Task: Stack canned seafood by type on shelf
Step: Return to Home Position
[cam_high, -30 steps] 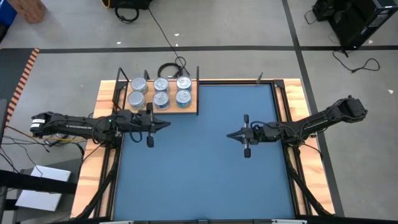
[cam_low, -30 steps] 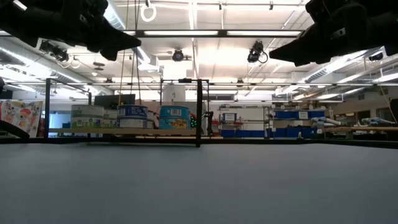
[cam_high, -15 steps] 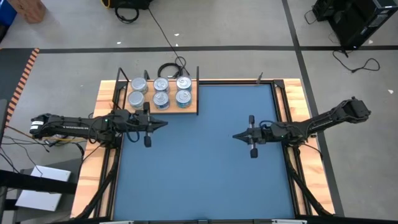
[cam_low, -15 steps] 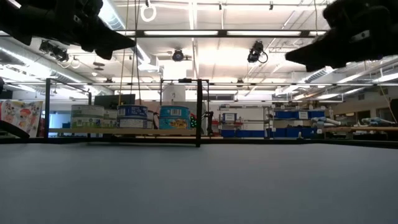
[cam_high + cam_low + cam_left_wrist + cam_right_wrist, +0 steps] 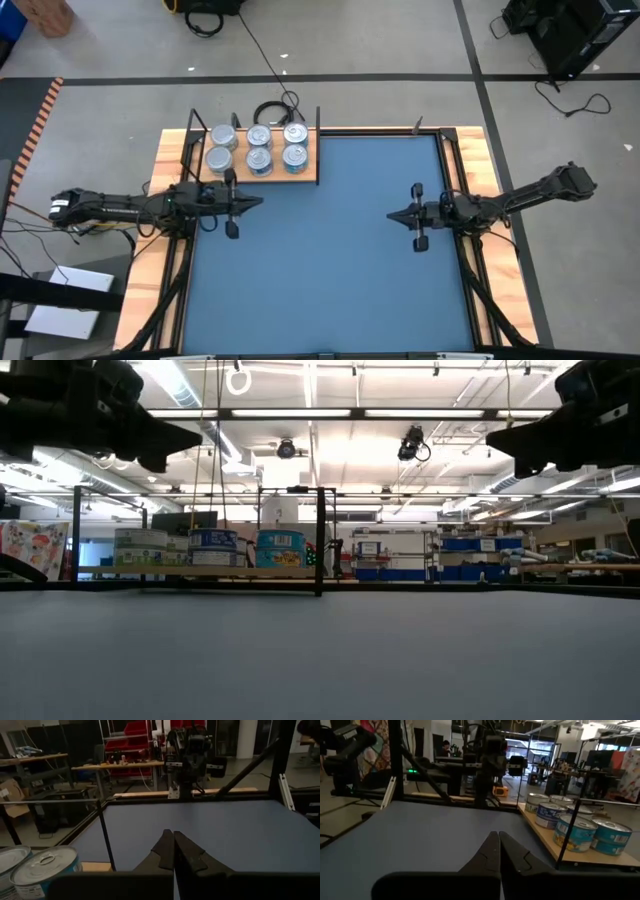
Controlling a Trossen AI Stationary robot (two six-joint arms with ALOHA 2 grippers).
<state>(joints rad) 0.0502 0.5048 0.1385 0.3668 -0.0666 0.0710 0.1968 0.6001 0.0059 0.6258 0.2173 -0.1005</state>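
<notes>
Dark tapered fingers are pressed together, empty, on both the left gripper and the right gripper, each hovering above the matte blue mat near its own side edge of the table. Homing well likely means drawing straight back, with the left arm clear of the thin black uprights. Round silver tins, six shiny lids showing, sit on the wooden shelf at the table's far-left corner.

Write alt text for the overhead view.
Six stacks of silver tins sit in two rows of three on a wooden shelf at the upper left corner of the blue mat. The left pincer and right pincer face each other over it, shut and empty.
</notes>
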